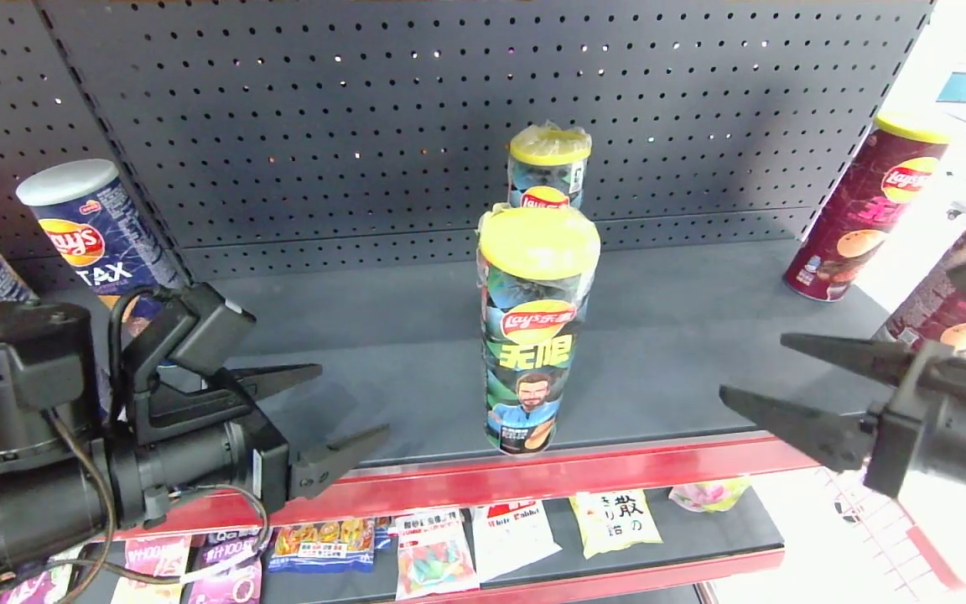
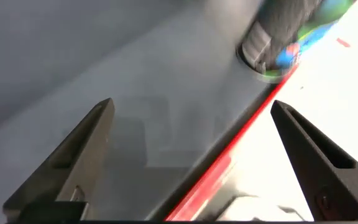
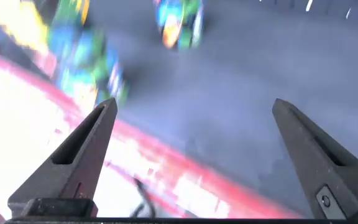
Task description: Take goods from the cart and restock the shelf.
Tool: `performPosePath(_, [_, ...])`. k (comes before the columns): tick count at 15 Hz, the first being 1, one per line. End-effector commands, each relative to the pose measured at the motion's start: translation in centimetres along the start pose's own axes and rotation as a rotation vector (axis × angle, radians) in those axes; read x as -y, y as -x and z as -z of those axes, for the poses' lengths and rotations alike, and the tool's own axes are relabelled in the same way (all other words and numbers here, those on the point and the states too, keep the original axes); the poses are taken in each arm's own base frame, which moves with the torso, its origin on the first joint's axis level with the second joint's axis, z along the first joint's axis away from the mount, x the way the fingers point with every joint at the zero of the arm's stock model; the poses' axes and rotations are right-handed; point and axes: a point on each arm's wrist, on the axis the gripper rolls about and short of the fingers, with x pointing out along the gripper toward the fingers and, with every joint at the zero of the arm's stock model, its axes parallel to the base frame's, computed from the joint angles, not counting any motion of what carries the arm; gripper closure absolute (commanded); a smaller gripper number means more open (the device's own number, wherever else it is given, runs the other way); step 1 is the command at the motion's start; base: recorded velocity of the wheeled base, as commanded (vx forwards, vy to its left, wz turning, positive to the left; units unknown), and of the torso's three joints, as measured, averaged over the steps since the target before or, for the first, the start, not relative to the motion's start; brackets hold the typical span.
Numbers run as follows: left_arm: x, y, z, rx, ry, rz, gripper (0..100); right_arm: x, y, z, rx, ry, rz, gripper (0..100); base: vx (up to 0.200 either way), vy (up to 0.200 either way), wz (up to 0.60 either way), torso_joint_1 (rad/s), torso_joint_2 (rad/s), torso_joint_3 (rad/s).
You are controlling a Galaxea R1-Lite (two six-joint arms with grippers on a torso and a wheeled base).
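A tall chip can with a yellow lid stands upright near the front edge of the grey shelf; a second, like can stands behind it by the pegboard. My left gripper is open at the shelf's front left, apart from the front can, whose base shows in the left wrist view beyond the gripper. My right gripper is open at the front right, holding nothing. In the right wrist view the front can and the rear can lie beyond the gripper.
Blue chip cans stand at the shelf's left, dark red cans at its right. The shelf has a red front lip. Snack packets lie on the lower shelf. Bare shelf floor lies on both sides of the yellow-lidded cans.
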Motion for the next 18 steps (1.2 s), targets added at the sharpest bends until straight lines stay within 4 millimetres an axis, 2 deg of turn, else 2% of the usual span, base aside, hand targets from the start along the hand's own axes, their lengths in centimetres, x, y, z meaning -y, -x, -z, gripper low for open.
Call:
performPosePath(1, [-0.2, -1.2, 0.3, -0.037, 0.003, 0.008, 0, -1.1, 5.2, 2.7, -0.014, -0.002, -0.008, 0, 0.000, 0.000, 0.00, 0.000, 0.00, 0.000])
performPosePath(3, [0.0, -2.0, 0.5, -0.056, 0.001, 0.010, 0, -1.5, 7.0, 2.8, -0.047, -0.008, -0.011, 0, 0.000, 0.000, 0.00, 0.000, 0.00, 0.000])
performPosePath(6, [0.3, -3.1, -0.3, -0.048, -0.020, -0.006, 0, -1.6, 7.8, 3.3, -0.053, -0.008, -0.010, 0, 0.000, 0.000, 0.00, 0.000, 0.00, 0.000])
performPosePath(9, [1.3, -4.1, -0.3, -0.064, -0.033, 0.030, 0, -1.8, 8.9, 4.9, -0.045, -0.007, -0.002, 0, 0.000, 0.000, 0.00, 0.000, 0.00, 0.000])
performPosePath(16, [1.1, -4.3, -0.2, -0.107, -0.066, 0.005, 0, -2.2, 11.5, 6.5, -0.080, -0.023, 0.058, 0, 0.000, 0.000, 0.00, 0.000, 0.00, 0.000])
performPosePath(18, [0.9, -5.5, -0.6, -0.109, -0.068, 0.006, 0, -2.3, 12.4, 7.0, -0.065, -0.036, 0.117, 0, 0.000, 0.000, 0.00, 0.000, 0.00, 0.000])
